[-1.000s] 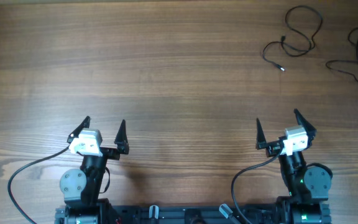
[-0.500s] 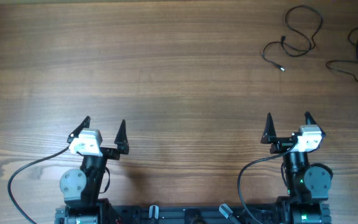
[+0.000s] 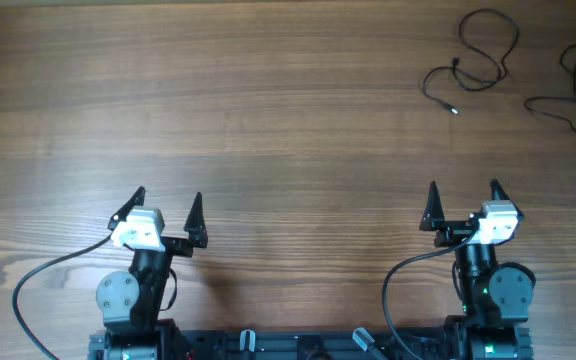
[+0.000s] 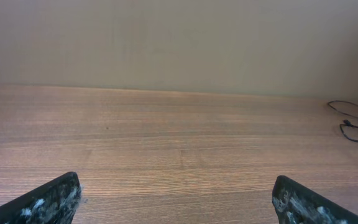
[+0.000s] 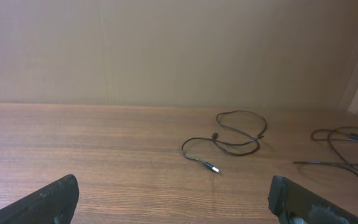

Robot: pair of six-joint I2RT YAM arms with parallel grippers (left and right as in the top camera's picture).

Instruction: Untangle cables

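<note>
Wooden table (image 3: 268, 100), beige wall (image 4: 179, 37); cables (image 3: 455, 64) at far right; left tool (image 3: 168, 194), right tool (image 3: 463, 184) apart, empty.

Arms folded low, tucked back. Left claw (image 3: 168, 196) spread wide, empty; right claw (image 3: 463, 187) likewise, fingers pointing forward.

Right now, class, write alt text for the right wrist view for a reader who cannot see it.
Two thin black cords lie apart on a wooden table: a looped cable with a silvery plug tip near the centre and a second cable running off the right edge. The right gripper is open and empty, its fingers at the bottom corners.
</note>
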